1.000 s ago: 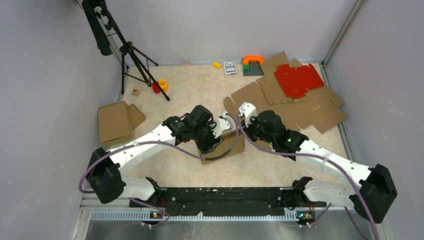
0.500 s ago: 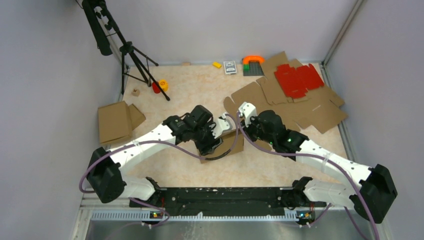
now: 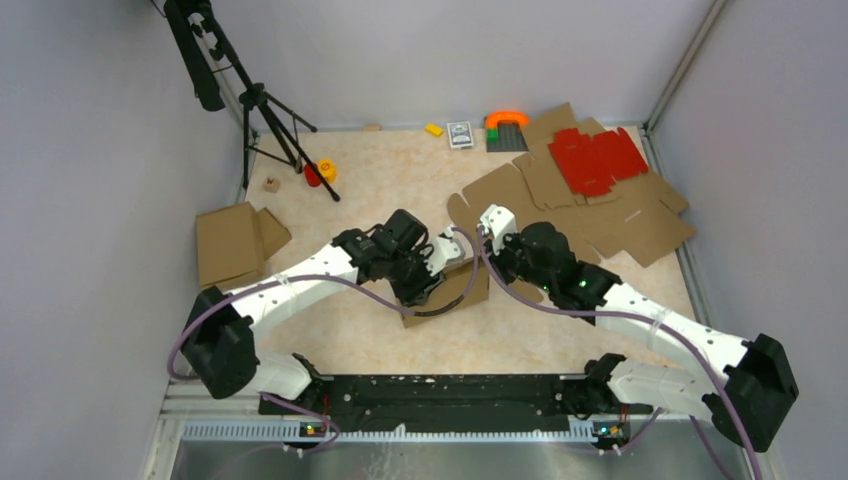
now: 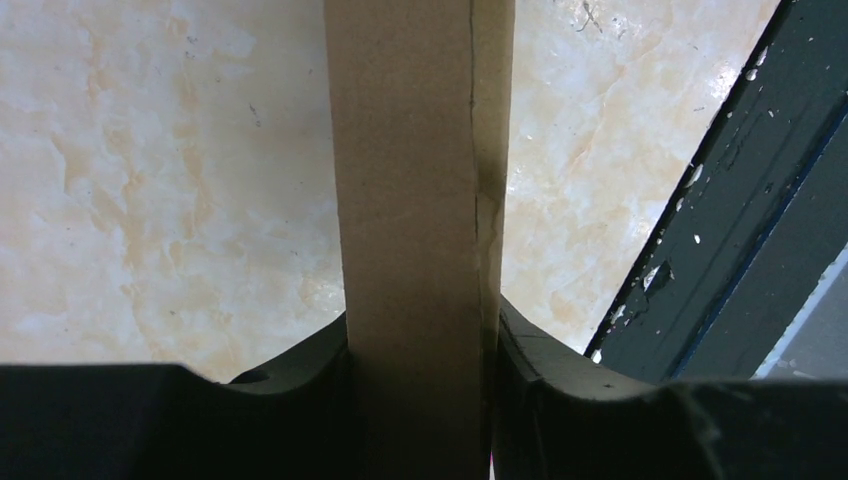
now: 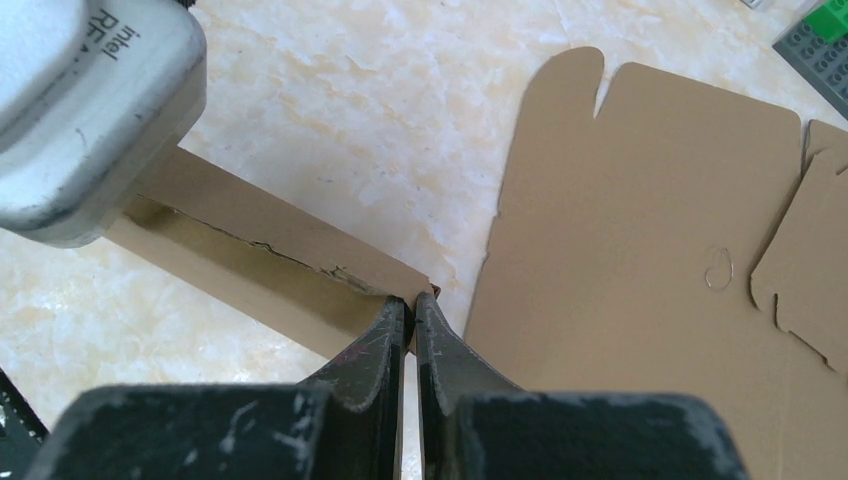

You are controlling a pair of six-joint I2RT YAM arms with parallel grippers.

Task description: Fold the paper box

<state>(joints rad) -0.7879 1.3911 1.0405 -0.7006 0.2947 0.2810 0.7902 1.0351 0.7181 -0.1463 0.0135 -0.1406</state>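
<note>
The paper box [image 3: 458, 291], a partly folded brown cardboard piece, stands at the table's centre between both arms. My left gripper [image 3: 424, 286] is closing on it. In the left wrist view a doubled cardboard wall [image 4: 410, 200] runs upright between the jaws of the left gripper [image 4: 420, 340]. My right gripper [image 3: 477, 262] pinches the box's right end. In the right wrist view the right gripper [image 5: 411, 310] has its jaws nearly closed on the corner of a folded wall [image 5: 250, 260]. The rest of the box is hidden under the arms.
Several flat brown cardboard sheets [image 3: 620, 220] lie at the back right, one close to my right gripper [image 5: 640, 220], with a red die-cut sheet [image 3: 597, 158] on top. A folded brown box [image 3: 232, 243] sits left. A tripod [image 3: 255, 100], small toys [image 3: 322, 172] and a grey brick plate [image 3: 507, 135] stand at the back.
Both grippers stay at the box in nearly the same place. The left arm's elbow and lower links have shifted slightly to the right.
</note>
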